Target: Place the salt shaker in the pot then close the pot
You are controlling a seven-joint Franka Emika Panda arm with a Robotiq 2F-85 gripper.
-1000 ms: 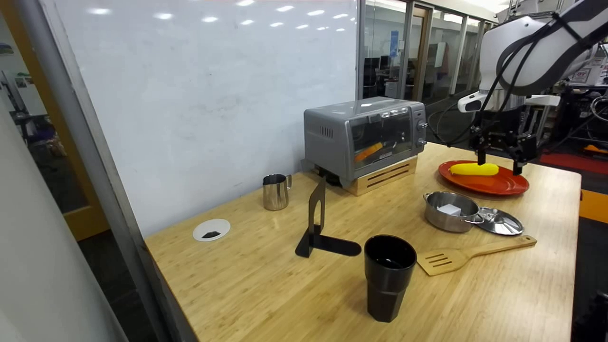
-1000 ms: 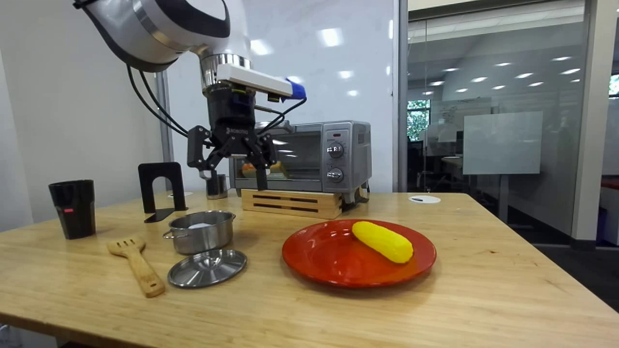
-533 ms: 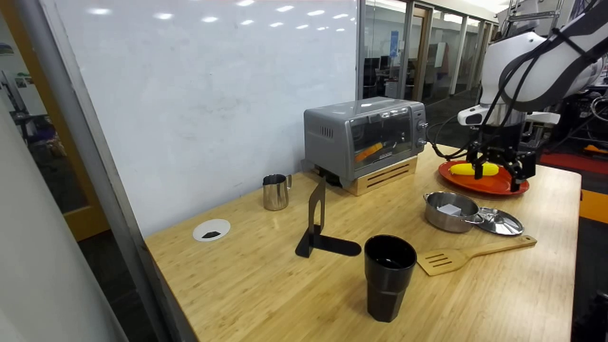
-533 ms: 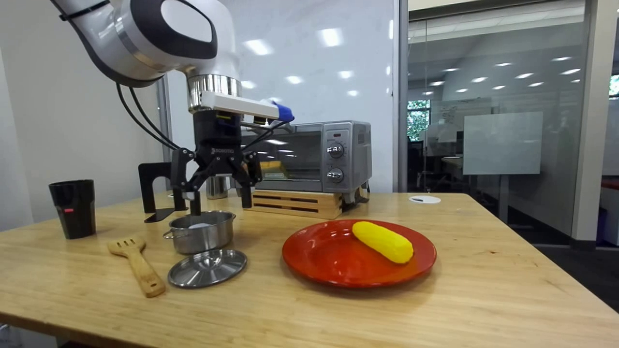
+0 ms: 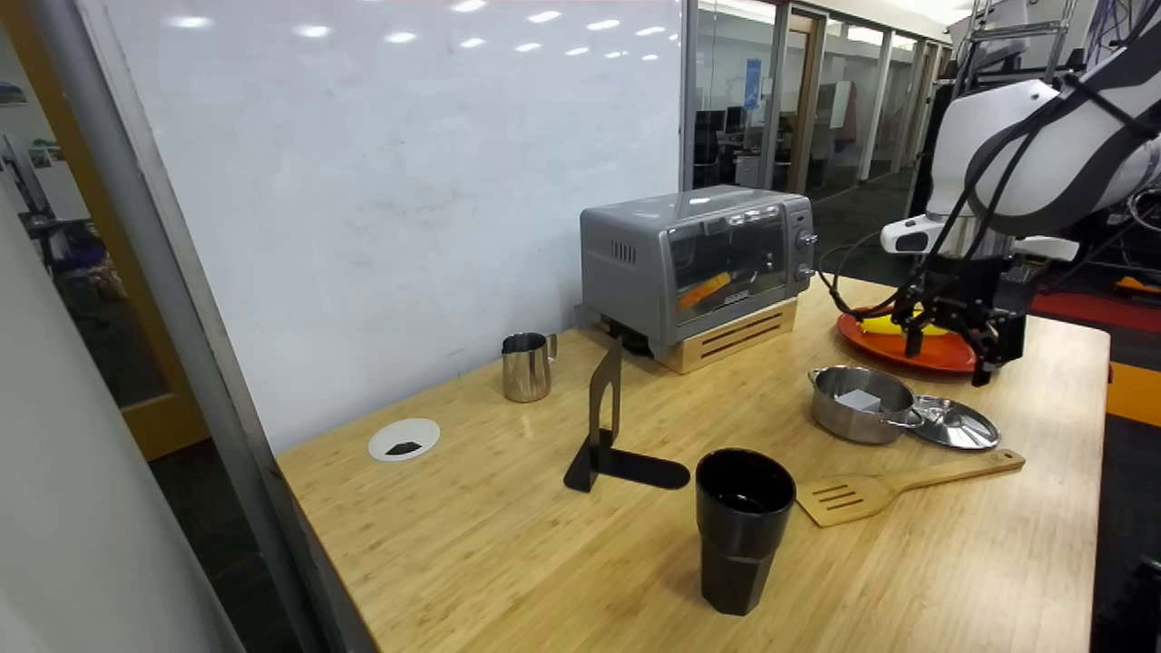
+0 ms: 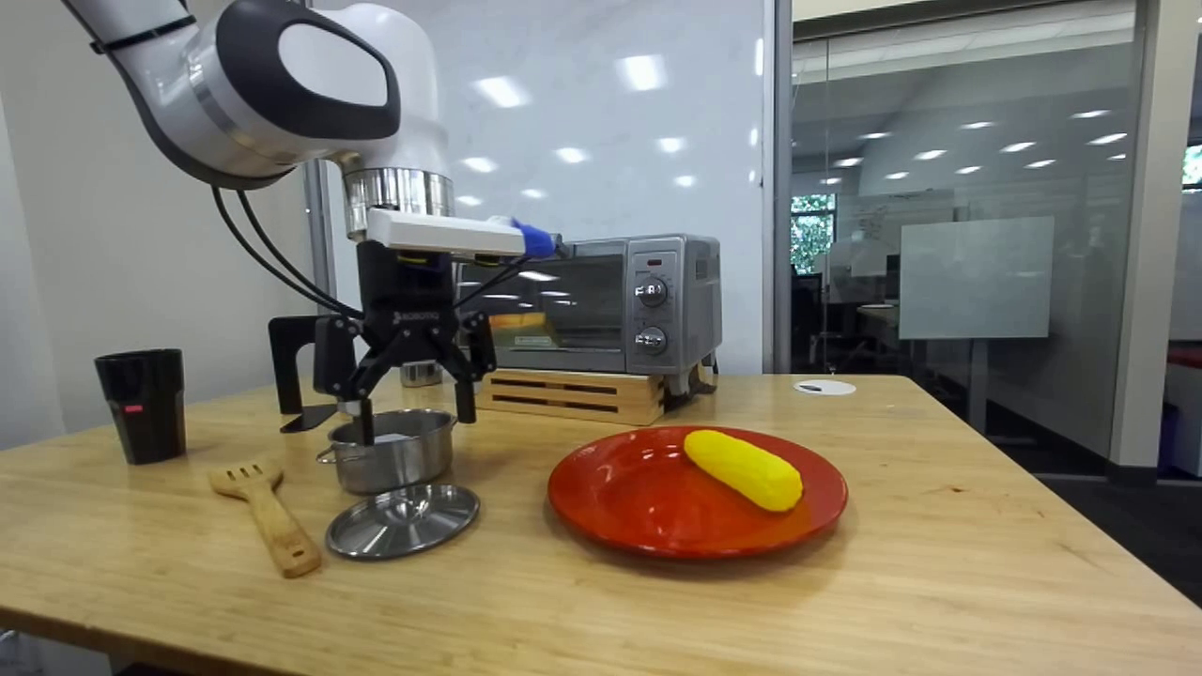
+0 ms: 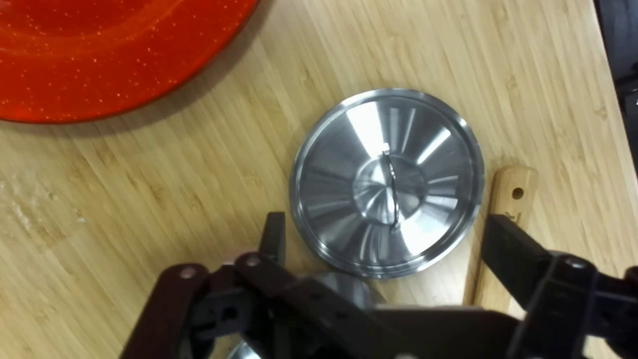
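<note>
The steel pot (image 5: 862, 426) stands upright and uncovered on the table; it also shows in an exterior view (image 6: 404, 467). The salt shaker (image 5: 857, 401), a pale whitish block shape, lies inside the pot. The round steel lid (image 7: 324, 184) lies flat on the table beside the pot, thin loop handle up; it shows in both exterior views (image 5: 957, 424) (image 6: 404, 526). My gripper (image 6: 416, 424) is open and empty, pointing down above the pot and lid area. In the wrist view the lid lies beyond and between the open fingertips (image 7: 383, 220), apart from them; the pot is mostly hidden behind the gripper.
A wooden spatula (image 5: 952, 470) lies close beside the lid. A red plate (image 6: 648, 507) with a yellow oblong item (image 6: 747, 469) is on the other side. A black tumbler (image 5: 739, 544), black bookend (image 5: 635, 467), steel cup (image 5: 526, 372) and toaster oven (image 5: 698, 263) stand farther off.
My open gripper has moved down and toward the pot and lid, shifting left and lower in an exterior view. Pot, salt shaker and lid have not moved.
</note>
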